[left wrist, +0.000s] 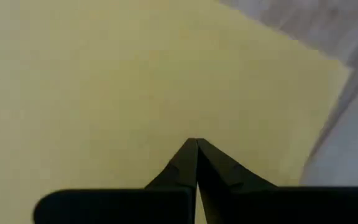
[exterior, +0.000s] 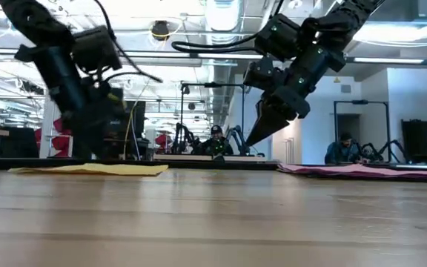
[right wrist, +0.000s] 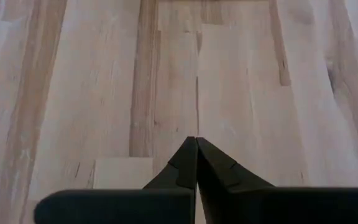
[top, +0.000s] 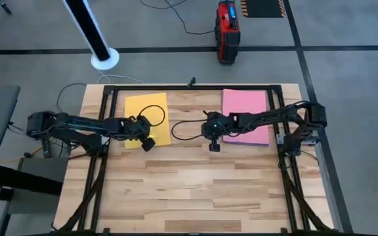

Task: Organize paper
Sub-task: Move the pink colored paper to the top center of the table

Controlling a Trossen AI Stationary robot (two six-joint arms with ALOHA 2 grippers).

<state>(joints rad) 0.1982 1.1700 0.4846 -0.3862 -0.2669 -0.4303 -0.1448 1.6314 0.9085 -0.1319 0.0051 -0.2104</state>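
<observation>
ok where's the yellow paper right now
In the high view the yellow paper lies flat on the far left of the wooden table, under the left gripper, across from the pink paper.

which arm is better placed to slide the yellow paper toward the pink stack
Left. The left gripper, fingers shut, is right over the yellow paper; the right gripper hangs above bare table.

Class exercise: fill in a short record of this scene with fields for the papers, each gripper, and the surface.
yellow paper: flat on the table's left half
pink paper: flat on the right half, apart from the yellow
left gripper: shut, tips down on the yellow paper
right gripper: shut, raised over bare wood beside the pink paper
table: wooden, near half bare
</observation>
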